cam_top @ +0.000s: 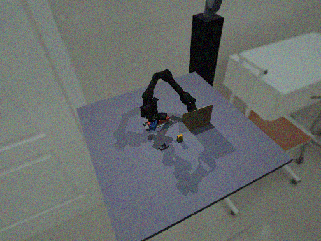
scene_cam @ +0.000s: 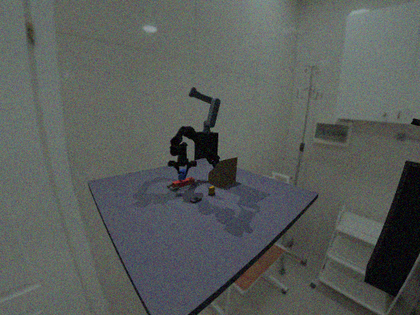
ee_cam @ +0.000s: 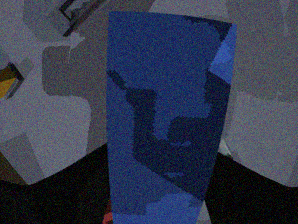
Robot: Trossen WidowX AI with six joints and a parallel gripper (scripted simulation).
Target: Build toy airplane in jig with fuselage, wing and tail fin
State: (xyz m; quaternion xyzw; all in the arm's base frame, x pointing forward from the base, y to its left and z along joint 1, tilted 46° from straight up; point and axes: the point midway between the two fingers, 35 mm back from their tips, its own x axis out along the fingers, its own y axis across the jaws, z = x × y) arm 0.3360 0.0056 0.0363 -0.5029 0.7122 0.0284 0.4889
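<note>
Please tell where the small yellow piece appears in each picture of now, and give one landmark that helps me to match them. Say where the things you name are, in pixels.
Top: the yellow piece (cam_top: 179, 138) (scene_cam: 212, 191) (ee_cam: 7, 81) is just right of centre, a little below the middle.
Exterior: near the centre, below the middle.
Wrist: at the left edge, above the middle, only partly shown.
Landmark: the blue part (cam_top: 153, 124) (scene_cam: 182, 174) (ee_cam: 170, 65), held by the gripper (cam_top: 156, 120) (scene_cam: 182, 172).

1. No text, label, brand, number or sign is readable anywhere on the tabletop (cam_top: 127, 172) (scene_cam: 167, 233), from its corners to its edges.
2. Beyond the tabletop's edges, no lettering can be made out either.
</note>
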